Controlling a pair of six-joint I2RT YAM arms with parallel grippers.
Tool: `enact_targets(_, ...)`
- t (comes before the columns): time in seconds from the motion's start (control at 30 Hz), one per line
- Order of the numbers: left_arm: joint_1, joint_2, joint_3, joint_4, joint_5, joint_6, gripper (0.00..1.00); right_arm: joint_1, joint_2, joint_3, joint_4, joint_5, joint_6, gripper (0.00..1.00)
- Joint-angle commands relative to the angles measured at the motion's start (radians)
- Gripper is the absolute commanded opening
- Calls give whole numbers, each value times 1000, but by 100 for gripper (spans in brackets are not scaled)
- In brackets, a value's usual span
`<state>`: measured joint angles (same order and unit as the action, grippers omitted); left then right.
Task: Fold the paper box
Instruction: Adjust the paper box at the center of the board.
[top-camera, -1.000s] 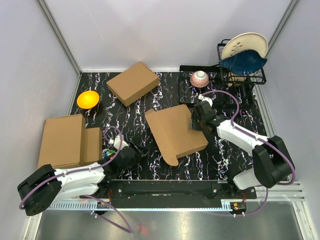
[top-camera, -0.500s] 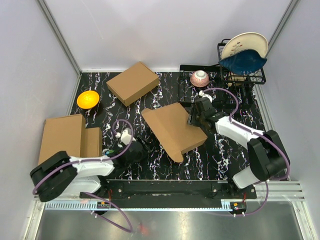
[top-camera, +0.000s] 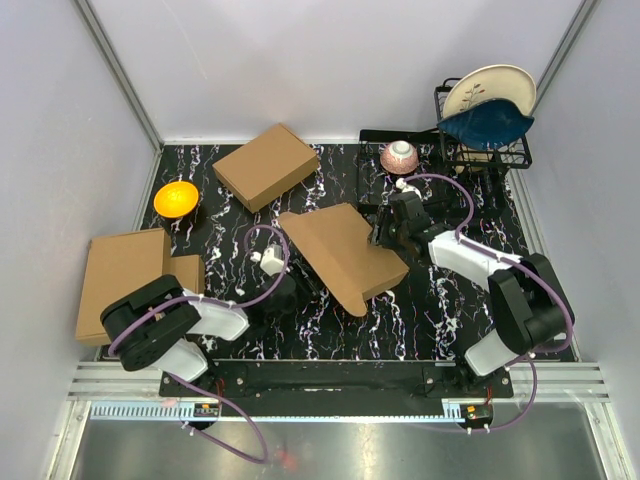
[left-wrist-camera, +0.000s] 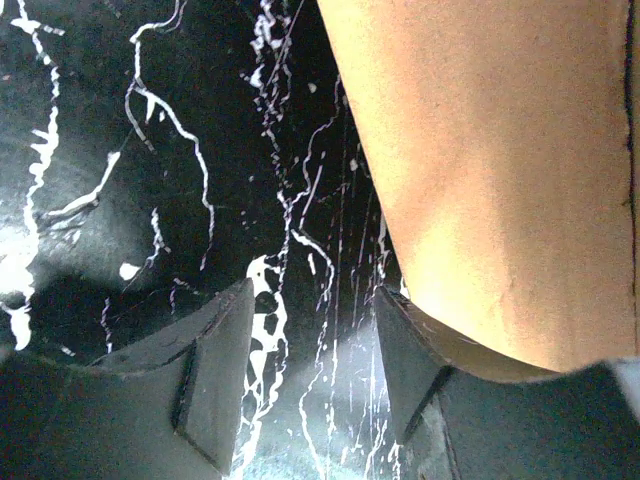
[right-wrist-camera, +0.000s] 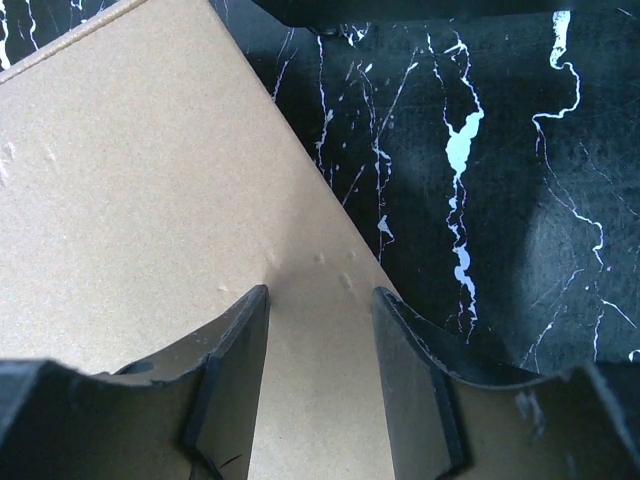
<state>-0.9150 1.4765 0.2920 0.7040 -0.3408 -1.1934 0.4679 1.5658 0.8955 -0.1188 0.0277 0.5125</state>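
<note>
The paper box (top-camera: 335, 250) is a brown cardboard box lying at the middle of the black marbled table, with a rounded tab at its near end. My right gripper (top-camera: 386, 234) is at the box's right edge. In the right wrist view it (right-wrist-camera: 320, 295) is open, both fingers over the cardboard (right-wrist-camera: 150, 200), gripping nothing. My left gripper (top-camera: 292, 288) stands just left of the box's near end. In the left wrist view it (left-wrist-camera: 312, 300) is open with bare table between its fingers, and the cardboard (left-wrist-camera: 500, 180) passes beside its right finger.
A compact brown box (top-camera: 265, 165) lies at the back left, with an orange bowl (top-camera: 176, 198) to its left. A tan cardboard slab (top-camera: 125, 280) sits at the left edge. A pink bowl (top-camera: 400, 157) and a dish rack (top-camera: 485, 145) with plates stand at the back right.
The paper box has slid left and slightly away, with my right gripper following on its right edge. My left arm has swung right, up to the box's near left side.
</note>
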Motion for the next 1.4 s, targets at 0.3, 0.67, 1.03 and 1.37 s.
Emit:
enact_targets(0.3,8,-100,111,134,-70,169,56,26,51,-64,-177,-219,1,54)
enact_targets(0.67,-4,-159,182,22,-55,232,55,87,14,-26,-203,-203,6,57)
enact_targets(1.03,-21,-122,147,-41,-52,190,55,89,-52,-9,-206,-78,23,62)
enact_targets(1.37,-81,-107,88,-116,-32,167,53,89,-131,80,-187,-87,-2,65)
